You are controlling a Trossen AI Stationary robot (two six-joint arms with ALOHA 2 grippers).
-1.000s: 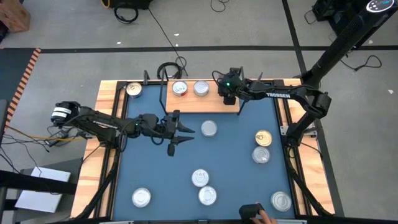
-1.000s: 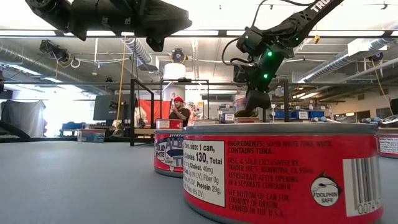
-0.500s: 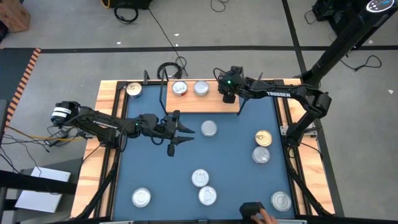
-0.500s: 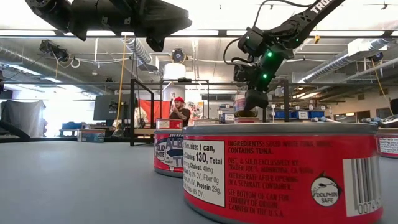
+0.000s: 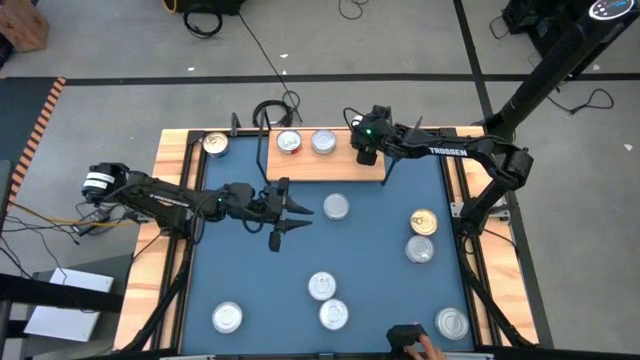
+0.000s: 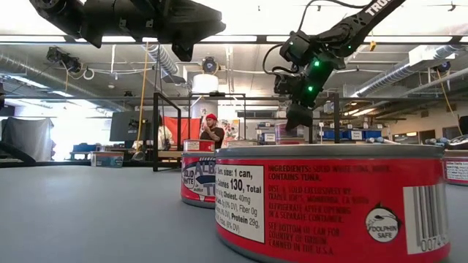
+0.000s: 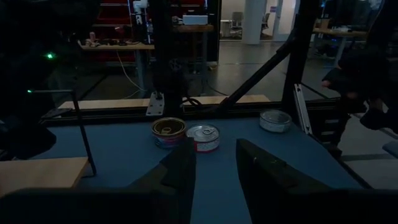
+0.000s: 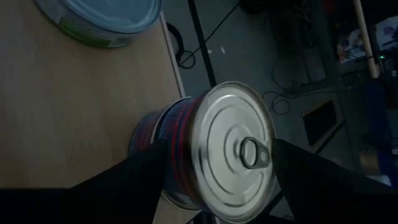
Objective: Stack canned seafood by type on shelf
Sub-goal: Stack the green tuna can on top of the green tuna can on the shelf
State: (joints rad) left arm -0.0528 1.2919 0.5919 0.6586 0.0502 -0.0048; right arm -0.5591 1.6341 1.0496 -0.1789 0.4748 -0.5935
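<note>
On the left, the left gripper (image 5: 285, 209) hovers over the blue tabletop (image 5: 380, 250), its fingers spread and holding nothing, pointing toward a loose silver-lidded can (image 5: 336, 207). Behind it, the wooden shelf (image 5: 340, 165) carries two cans (image 5: 305, 142) side by side. At the shelf's right end, the right gripper (image 5: 365, 152) hangs with its fingers wide on either side of a red-sided can (image 8: 217, 155) standing on another can. More cans (image 5: 422, 236) lie scattered farther right.

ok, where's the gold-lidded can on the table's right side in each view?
High view: gold-lidded can, right of centre.
Left wrist view: mid-picture.
Low view: cannot pick it out.
Right wrist view: not in it.
Shared landmark: the silver-lidded can right beside it.
</note>
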